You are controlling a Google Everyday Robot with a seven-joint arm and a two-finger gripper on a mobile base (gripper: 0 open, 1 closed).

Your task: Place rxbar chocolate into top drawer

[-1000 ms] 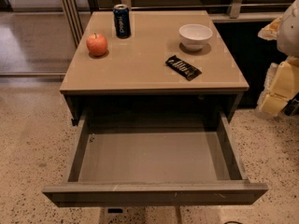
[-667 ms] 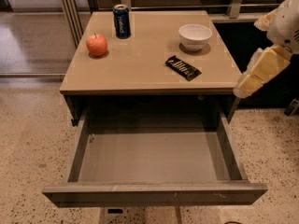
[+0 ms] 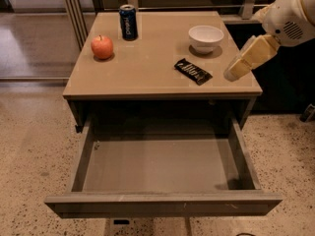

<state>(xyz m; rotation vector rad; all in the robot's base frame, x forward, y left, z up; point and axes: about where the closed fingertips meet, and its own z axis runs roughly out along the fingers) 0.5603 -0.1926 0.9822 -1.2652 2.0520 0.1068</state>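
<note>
The rxbar chocolate (image 3: 193,71), a flat black bar with white lettering, lies on the tan table top (image 3: 147,58), right of centre and in front of the white bowl. The top drawer (image 3: 162,203) is pulled fully out below the table, its bare grey inside holding nothing. My gripper (image 3: 232,74) hangs from the white arm at the right, above the table's right edge. It is a short way right of the bar and apart from it.
A white bowl (image 3: 205,37) stands behind the bar. A dark blue soda can (image 3: 128,21) stands at the back and a red apple (image 3: 102,46) at the left. Speckled floor surrounds the table.
The arm has swung level to the left, from beside the table's right side to above its right edge, nearer the bar. The objects and drawer have not moved.
</note>
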